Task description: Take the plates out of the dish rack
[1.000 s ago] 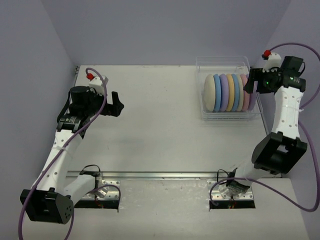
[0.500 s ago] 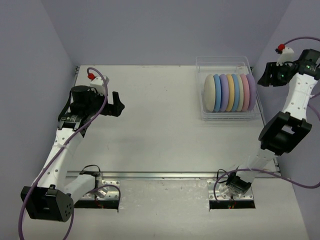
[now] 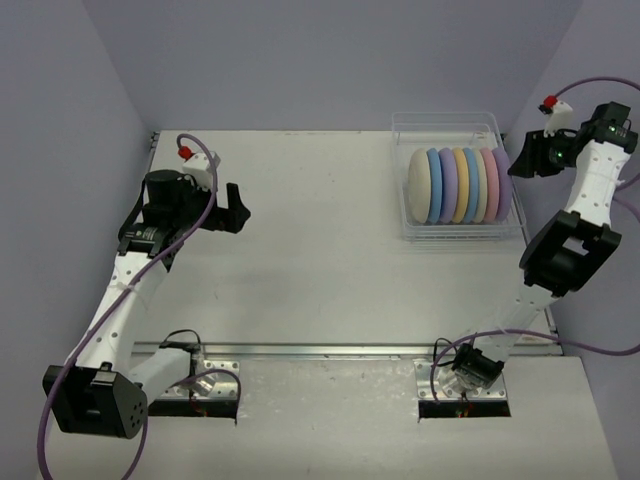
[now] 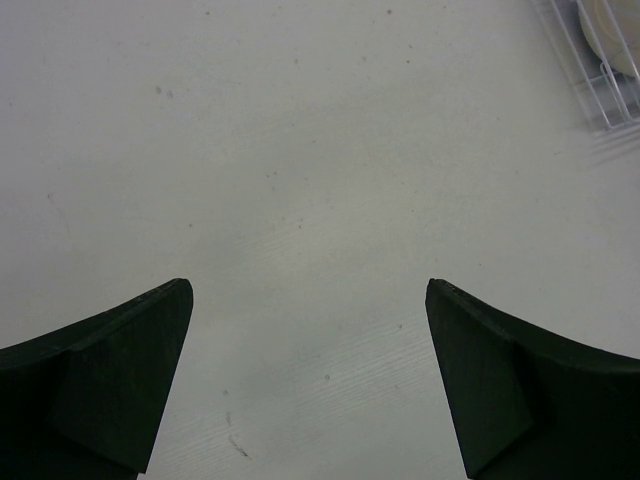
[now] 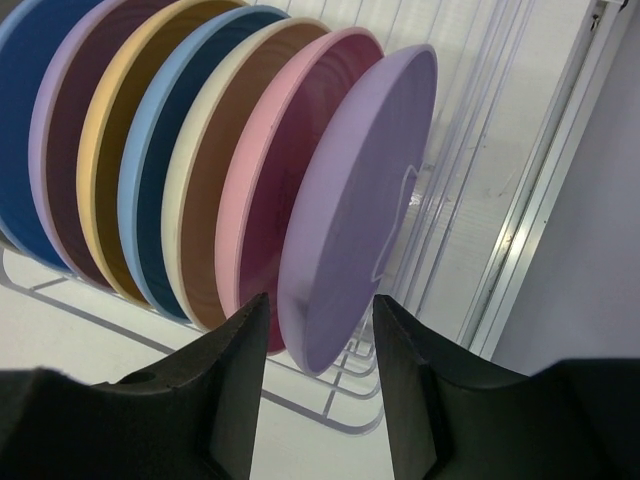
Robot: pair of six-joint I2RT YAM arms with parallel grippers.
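Observation:
Several pastel plates stand on edge in a row in the clear dish rack point(image 3: 445, 118) at the back right, from a cream plate point(image 3: 418, 185) at the left to a lavender plate point(image 3: 503, 180) at the right. My right gripper point(image 3: 517, 167) is closing just beyond the rack's right end. In the right wrist view its closing gripper point(image 5: 320, 300) frames the lower rim of the lavender plate point(image 5: 370, 200), with a pink plate point(image 5: 275, 190) behind it; whether the fingers touch the plate is unclear. My left gripper point(image 3: 232, 208) is open and empty over the table at the left, as its wrist view point(image 4: 308, 290) shows.
The rack's wire floor point(image 5: 330, 405) and ribbed clear wall point(image 5: 480, 150) lie close around the lavender plate. The right wall of the enclosure stands just behind my right arm. A corner of the rack point(image 4: 590, 85) shows at the top right of the left wrist view.
My right gripper moved down and away to the right of the rack, then came back a little toward its right end. The left arm has hardly moved. The plates have not moved.

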